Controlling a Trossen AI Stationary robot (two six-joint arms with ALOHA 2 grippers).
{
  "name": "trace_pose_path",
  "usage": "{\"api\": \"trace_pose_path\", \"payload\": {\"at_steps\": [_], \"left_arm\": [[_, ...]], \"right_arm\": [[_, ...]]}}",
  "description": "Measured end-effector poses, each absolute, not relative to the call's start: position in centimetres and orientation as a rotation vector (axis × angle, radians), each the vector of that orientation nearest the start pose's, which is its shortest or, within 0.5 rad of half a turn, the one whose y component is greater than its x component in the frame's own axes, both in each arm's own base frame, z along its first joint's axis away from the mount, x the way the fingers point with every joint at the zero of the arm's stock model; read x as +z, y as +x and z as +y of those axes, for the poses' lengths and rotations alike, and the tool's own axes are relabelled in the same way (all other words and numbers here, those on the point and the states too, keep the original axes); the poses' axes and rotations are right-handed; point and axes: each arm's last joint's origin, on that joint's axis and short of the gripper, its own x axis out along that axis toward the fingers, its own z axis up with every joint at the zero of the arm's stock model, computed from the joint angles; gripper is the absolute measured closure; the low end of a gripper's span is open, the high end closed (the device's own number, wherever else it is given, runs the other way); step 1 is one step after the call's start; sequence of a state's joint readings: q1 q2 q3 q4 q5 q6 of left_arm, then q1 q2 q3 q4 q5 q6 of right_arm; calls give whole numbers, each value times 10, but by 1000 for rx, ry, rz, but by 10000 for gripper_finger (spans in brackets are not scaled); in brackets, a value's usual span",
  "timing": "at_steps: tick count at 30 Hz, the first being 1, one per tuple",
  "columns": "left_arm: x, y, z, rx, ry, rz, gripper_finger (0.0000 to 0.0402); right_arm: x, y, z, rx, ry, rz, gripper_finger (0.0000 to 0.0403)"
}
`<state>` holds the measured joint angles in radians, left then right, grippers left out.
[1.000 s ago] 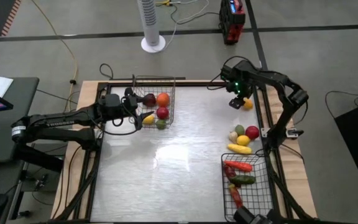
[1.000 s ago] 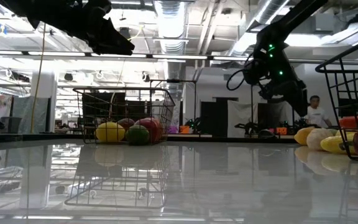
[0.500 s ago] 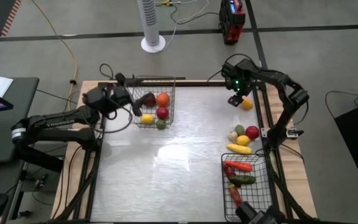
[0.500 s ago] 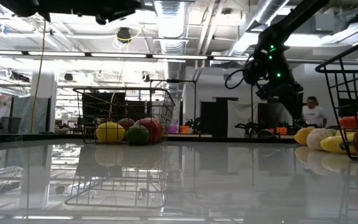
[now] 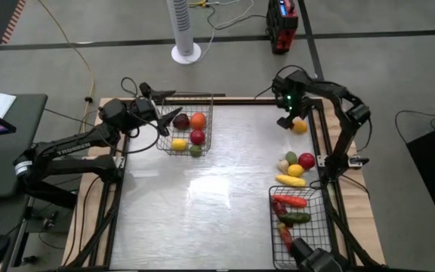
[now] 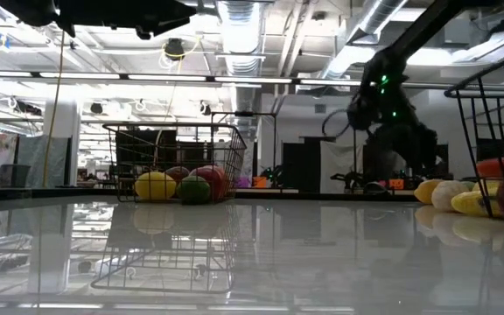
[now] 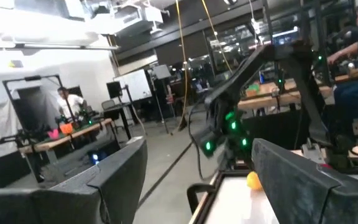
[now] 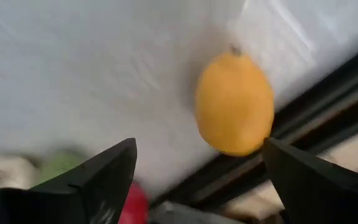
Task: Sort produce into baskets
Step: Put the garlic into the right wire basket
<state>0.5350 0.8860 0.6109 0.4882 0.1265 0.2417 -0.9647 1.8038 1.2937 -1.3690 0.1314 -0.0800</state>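
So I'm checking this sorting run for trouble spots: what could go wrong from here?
The round yellow-orange fruit lies at the table's dark edge rail, under the open right gripper; a nudge might roll it against the rail or off. The left gripper hovers open over the silvery wire basket and could snag its rim.

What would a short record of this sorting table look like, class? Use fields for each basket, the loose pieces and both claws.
far basket: holds round pieces, namely maroon, orange, red, yellow, green
near basket: holds long pieces, red and green
loose pile: round red, green, pale and yellow pieces plus one long yellow, beside the near basket
yellow fruit: alone on the table by the far right edge
right claw: open, just above the yellow fruit
left claw: open, raised over the far basket's left side, empty
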Motion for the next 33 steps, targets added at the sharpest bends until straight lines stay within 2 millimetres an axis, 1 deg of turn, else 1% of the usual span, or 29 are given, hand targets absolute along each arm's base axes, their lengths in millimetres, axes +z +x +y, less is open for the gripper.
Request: {"api": "trace_pose_path", "payload": {"at_steps": [2, 4, 7, 10, 13, 16, 17, 19, 20, 22, 25, 28, 30, 33], "left_arm": [[319, 174, 99, 430, 313, -149, 123], [318, 175, 99, 429, 310, -138, 123], [318, 175, 99, 431, 312, -142, 123], [318, 175, 99, 430, 311, -138, 123], [317, 175, 100, 440, 315, -133, 123], [314, 175, 100, 450, 321, -98, 123], [313, 175, 101, 461, 332, -82, 123], [311, 175, 102, 494, 352, -43, 123], [309, 174, 103, 515, 357, -25, 123], [307, 173, 106, 545, 357, 5, 123], [307, 170, 109, 552, 350, 8, 123], [308, 168, 110, 520, 327, -12, 123], [308, 168, 109, 501, 309, -17, 123], [308, 167, 108, 496, 292, -16, 123]], "right_arm": [[200, 167, -248, -664, 723, 1849, 28], [206, 170, -252, -666, 719, 1847, 34], [203, 172, -257, -611, 780, 1892, 41], [211, 173, -260, -573, 797, 1939, 48], [216, 176, -263, -569, 796, 1884, 53], [232, 180, -257, -593, 795, 1828, 59], [238, 183, -252, -618, 796, 1803, 62], [247, 189, -234, -611, 770, 1765, 69], [250, 194, -223, -599, 758, 1750, 72], [249, 201, -198, -559, 757, 1771, 77], [234, 214, -160, -462, 765, 1811, 79], [218, 227, -124, -389, 776, 1842, 78], [208, 236, -106, -368, 762, 1869, 78], [196, 244, -88, -362, 754, 1917, 79]]}}
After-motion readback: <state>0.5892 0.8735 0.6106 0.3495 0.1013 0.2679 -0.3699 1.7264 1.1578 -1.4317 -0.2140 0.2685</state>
